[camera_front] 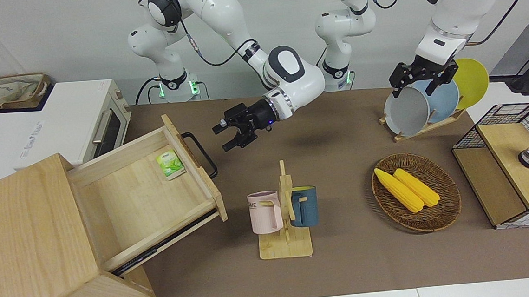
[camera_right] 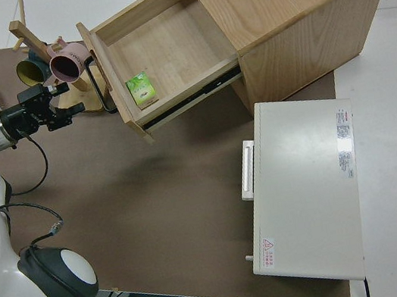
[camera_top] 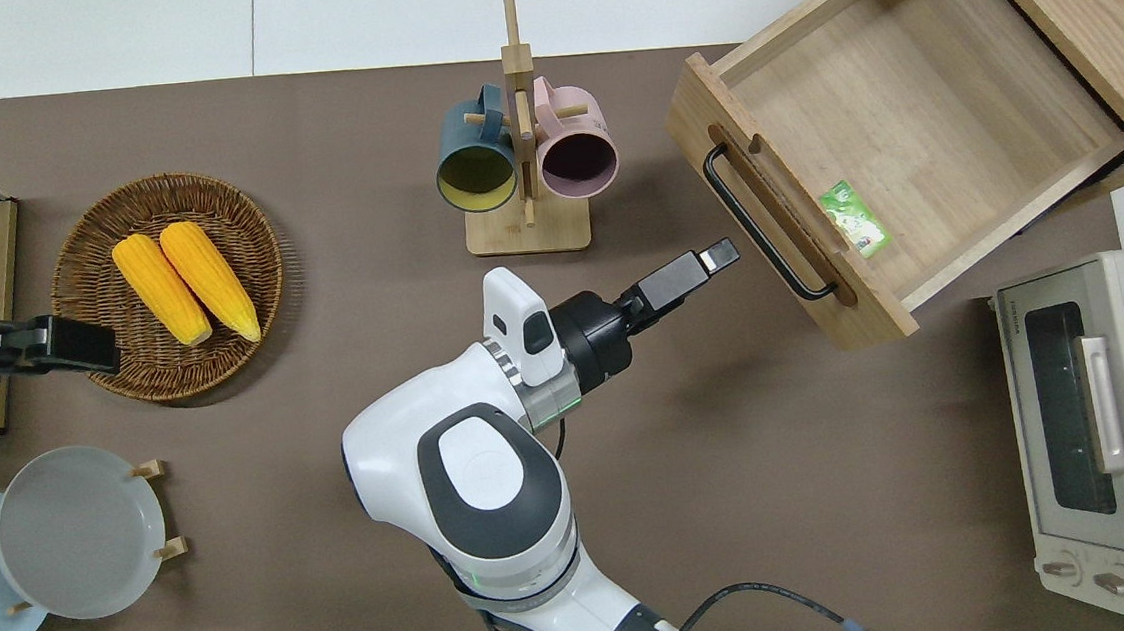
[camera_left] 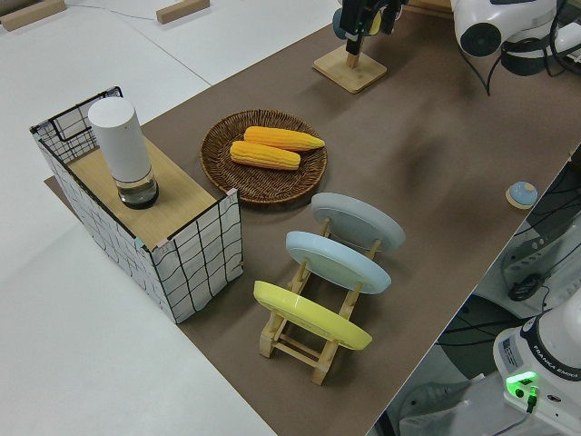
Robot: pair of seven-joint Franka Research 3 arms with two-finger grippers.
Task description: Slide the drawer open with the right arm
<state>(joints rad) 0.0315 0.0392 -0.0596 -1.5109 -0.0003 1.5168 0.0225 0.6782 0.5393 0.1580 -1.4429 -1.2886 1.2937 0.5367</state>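
Drawer (camera_front: 146,194) pulled well out of its wooden box (camera_front: 34,248) at the desk's right-arm end, right end effector (camera_front: 230,135) released, fingers apart, near its black handle (camera_front: 202,155) without touching, left arm parked.

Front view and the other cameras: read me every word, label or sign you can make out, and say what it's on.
"ME": on the pink ceramic mug, the only letters showing.
"FRANKA EMIKA": on the white robot base.
White toaster oven: brand mark, top label and warning-triangle sticker, too small to read.
Green packet in the open light-wood drawer: print too small to read.
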